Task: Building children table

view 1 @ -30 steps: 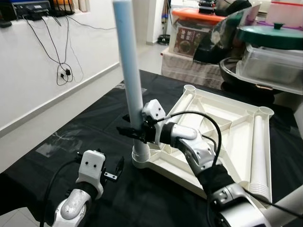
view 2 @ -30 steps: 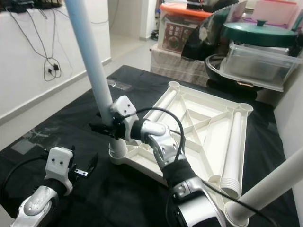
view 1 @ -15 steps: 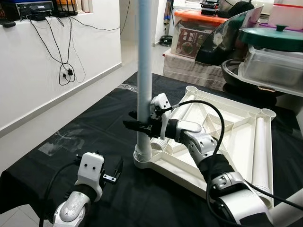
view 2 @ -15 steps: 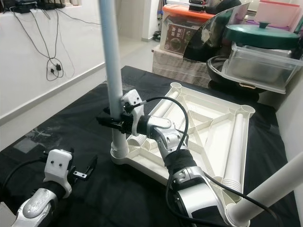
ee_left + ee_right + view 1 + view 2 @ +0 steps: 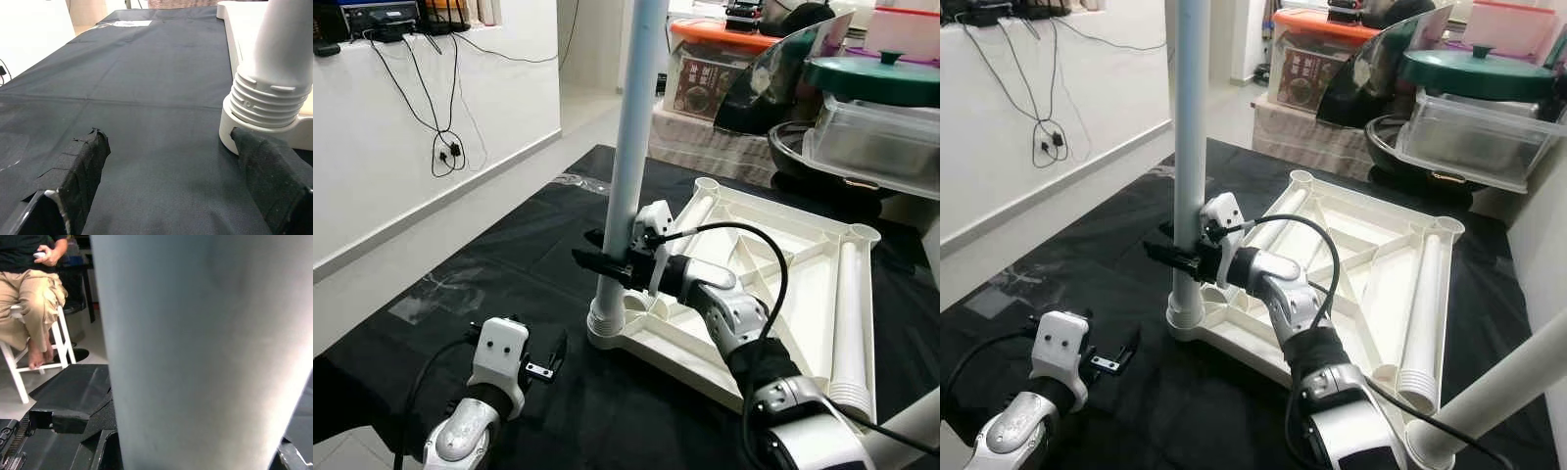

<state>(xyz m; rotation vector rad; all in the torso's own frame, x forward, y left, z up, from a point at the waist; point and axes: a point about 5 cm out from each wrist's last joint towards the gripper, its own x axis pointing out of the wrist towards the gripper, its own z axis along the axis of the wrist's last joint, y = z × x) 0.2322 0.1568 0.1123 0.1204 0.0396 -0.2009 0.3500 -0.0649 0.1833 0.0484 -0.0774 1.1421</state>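
The white children's table top point(image 5: 677, 357) lies upside down on a black cloth point(image 5: 509, 264). A long pale leg point(image 5: 631, 157) stands nearly upright in its near-left corner socket point(image 5: 607, 318). My right gripper point(image 5: 607, 260) is shut on this leg a little above the socket; the leg point(image 5: 195, 347) looms close in the right wrist view. My left gripper point(image 5: 166, 134) is open and low over the cloth, just left of the leg's threaded base point(image 5: 269, 103). A second leg point(image 5: 847, 313) lies inside the table top along its right side.
A third leg point(image 5: 1498, 392) pokes in at the bottom right. Plastic boxes point(image 5: 871, 137), a green lid point(image 5: 876, 73) and an orange-lidded bin point(image 5: 715, 69) crowd the back right. Cables point(image 5: 445, 147) hang on the left wall. A person point(image 5: 34, 289) sits on a white stool.
The leg has swung from leaning left to nearly upright in its socket, with my right gripper still closed on it. My left gripper has stayed put.
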